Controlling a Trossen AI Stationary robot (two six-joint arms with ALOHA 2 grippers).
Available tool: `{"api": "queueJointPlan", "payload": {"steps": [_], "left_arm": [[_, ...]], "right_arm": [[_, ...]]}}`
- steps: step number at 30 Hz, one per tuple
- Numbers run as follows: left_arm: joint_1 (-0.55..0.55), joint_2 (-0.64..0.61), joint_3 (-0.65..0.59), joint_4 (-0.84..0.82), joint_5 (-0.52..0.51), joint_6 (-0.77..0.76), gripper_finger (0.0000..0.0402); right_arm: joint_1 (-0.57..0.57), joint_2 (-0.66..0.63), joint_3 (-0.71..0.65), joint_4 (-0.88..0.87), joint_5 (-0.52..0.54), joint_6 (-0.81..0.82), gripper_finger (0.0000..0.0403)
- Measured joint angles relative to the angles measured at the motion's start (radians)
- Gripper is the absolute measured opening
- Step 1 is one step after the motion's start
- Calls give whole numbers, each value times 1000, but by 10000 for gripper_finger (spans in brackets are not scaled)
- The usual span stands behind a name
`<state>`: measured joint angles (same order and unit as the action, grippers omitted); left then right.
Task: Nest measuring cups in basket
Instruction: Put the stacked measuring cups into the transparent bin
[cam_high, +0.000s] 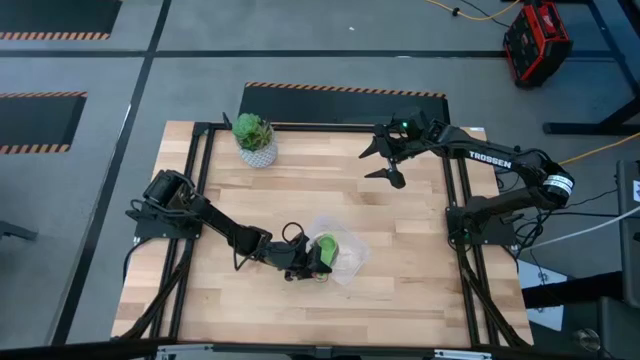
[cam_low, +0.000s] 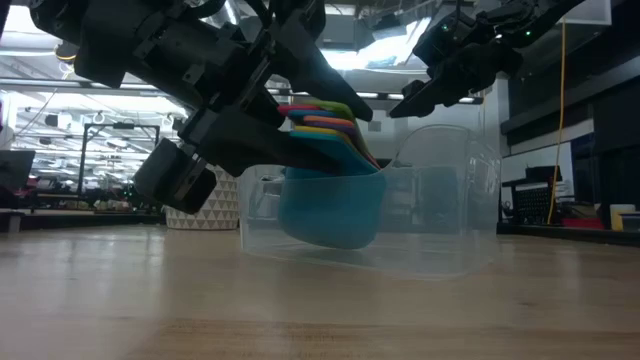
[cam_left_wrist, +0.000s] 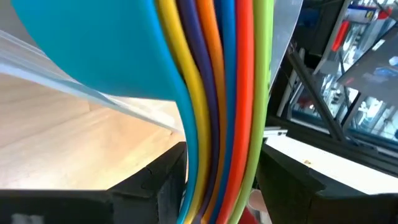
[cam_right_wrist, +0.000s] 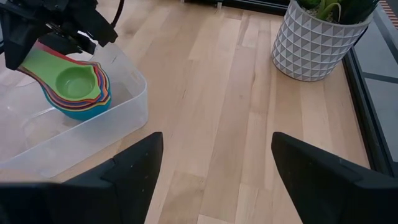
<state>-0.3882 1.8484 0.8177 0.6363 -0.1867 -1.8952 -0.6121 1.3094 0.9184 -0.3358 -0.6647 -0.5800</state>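
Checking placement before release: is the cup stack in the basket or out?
In. The nested measuring cups sit inside the basket walls, handles clamped by the left gripper. Whether they touch the floor: cannot tell.

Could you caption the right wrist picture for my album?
Left gripper lowers nested rainbow plastic measuring cups into clear plastic basket.
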Motion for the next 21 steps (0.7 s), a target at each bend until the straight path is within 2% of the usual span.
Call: {"api": "queueJointPlan", "payload": {"steps": [7,21], "left_arm": [[0,0,0,-10,95,-4,179],[-1,-2,2,-60,88,-32,179]], "right_arm": [[0,0,0,-7,0,0,305],[0,0,0,-7,0,0,305]]}}
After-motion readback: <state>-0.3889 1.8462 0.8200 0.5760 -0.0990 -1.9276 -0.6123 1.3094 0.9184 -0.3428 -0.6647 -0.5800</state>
